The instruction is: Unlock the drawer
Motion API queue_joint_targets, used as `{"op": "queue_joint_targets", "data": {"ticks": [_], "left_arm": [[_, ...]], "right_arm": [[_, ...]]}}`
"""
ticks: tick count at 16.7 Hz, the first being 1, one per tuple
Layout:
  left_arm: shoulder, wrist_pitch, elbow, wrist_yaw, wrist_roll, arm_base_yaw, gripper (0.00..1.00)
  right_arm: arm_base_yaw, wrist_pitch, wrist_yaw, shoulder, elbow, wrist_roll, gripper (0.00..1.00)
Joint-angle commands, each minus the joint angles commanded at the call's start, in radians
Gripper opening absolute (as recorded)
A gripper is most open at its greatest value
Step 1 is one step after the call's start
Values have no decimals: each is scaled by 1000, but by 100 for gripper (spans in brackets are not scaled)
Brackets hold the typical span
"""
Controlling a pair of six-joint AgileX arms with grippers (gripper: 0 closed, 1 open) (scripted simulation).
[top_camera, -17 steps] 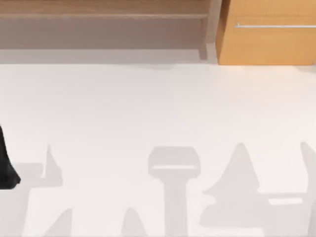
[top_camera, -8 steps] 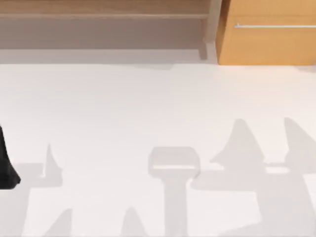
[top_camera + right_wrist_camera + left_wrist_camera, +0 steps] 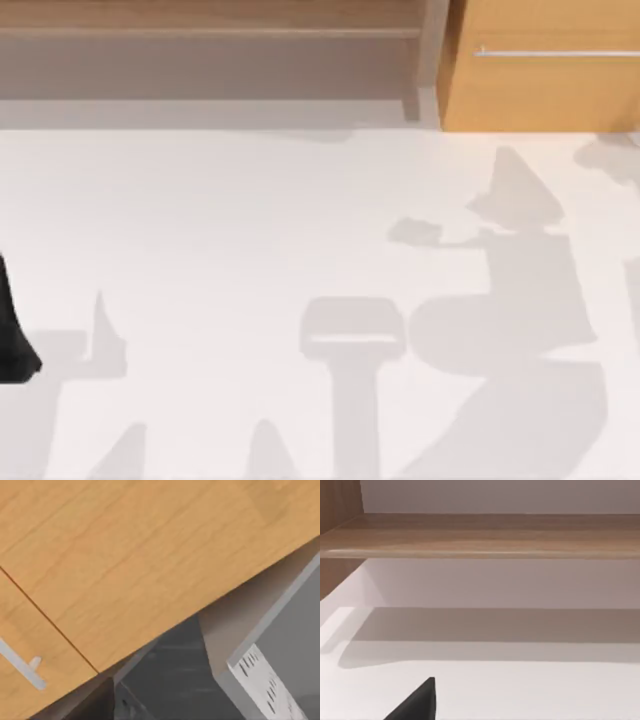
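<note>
Here the drawer [image 3: 545,75] sits at desk [image 3: 250,220] far right, beside the shelf [image 3: 210,45]. Handle [image 3: 555,52] untouched. Left arm [image 3: 12,340] parked at left edge. Fingers' state: can't tell.

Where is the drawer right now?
In the top view, the drawer sits at the table's far right edge, right beside the brown shelf unit, its silver bar handle running across its front.

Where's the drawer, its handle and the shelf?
drawer [image 3: 540,95]: top view, orange front panel.
handle [image 3: 555,52]: top view, middle of the silver bar.
shelf [image 3: 210,32]: top view, front edge of the board.
</note>
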Motion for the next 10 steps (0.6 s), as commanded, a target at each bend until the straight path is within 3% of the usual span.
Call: {"op": "queue_joint_targets", "data": {"ticks": [5,10], "left_arm": [[0,0,0,0,0,0,100],[0,0,0,0,0,0,100]], "right_arm": [[206,173,216,252,72,-428,100],[321,263,333,372,109,-619,100]]}}
